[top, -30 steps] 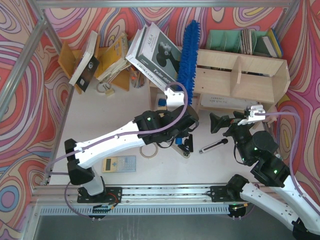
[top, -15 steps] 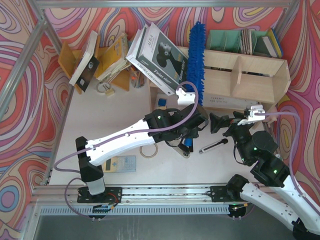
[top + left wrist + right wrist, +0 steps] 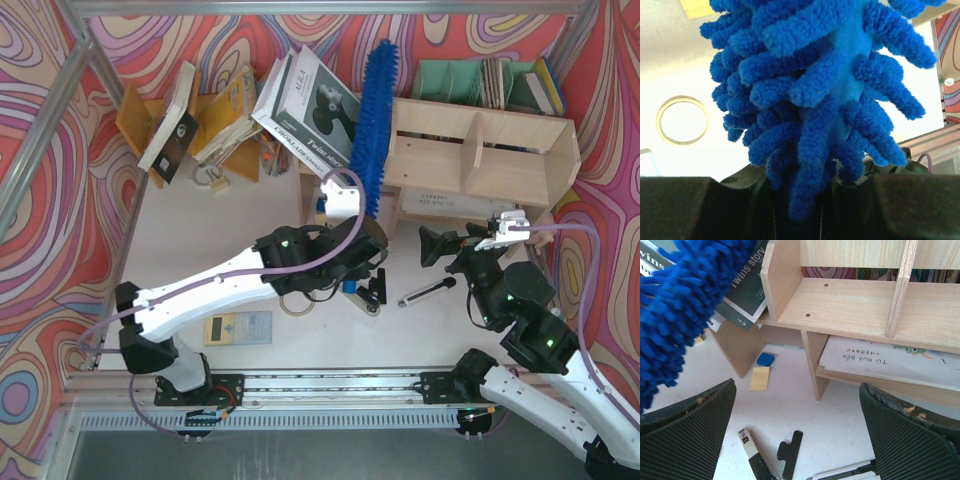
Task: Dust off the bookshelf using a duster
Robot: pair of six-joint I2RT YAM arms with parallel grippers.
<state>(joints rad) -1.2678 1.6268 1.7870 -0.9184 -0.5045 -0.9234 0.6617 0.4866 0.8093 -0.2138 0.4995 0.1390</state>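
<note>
Booklet [image 3: 875, 357] in bookshelf [image 3: 850, 302] lower tier

Top overhead, looking down; left wrist tight on duster [image 3: 840, 100]; right wrist faces bookshelf [image 3: 850, 305]; duster shared.

- This is a robot lab's staged test cell: an aluminium frame [image 3: 320, 8] boxes in a white table [image 3: 250, 215].
- The walls [image 3: 45, 260] are printed sheets of swirling red, purple and yellow, a backdrop rather than room decor.
- The left arm [image 3: 215, 285] and right arm [image 3: 540, 345] are bolted to a metal rail [image 3: 330, 385] at the near edge, with purple cables running along them.
- A plywood bookshelf [image 3: 500, 150] and leaning books [image 3: 310, 105] sit on the table like home-office props.
</note>
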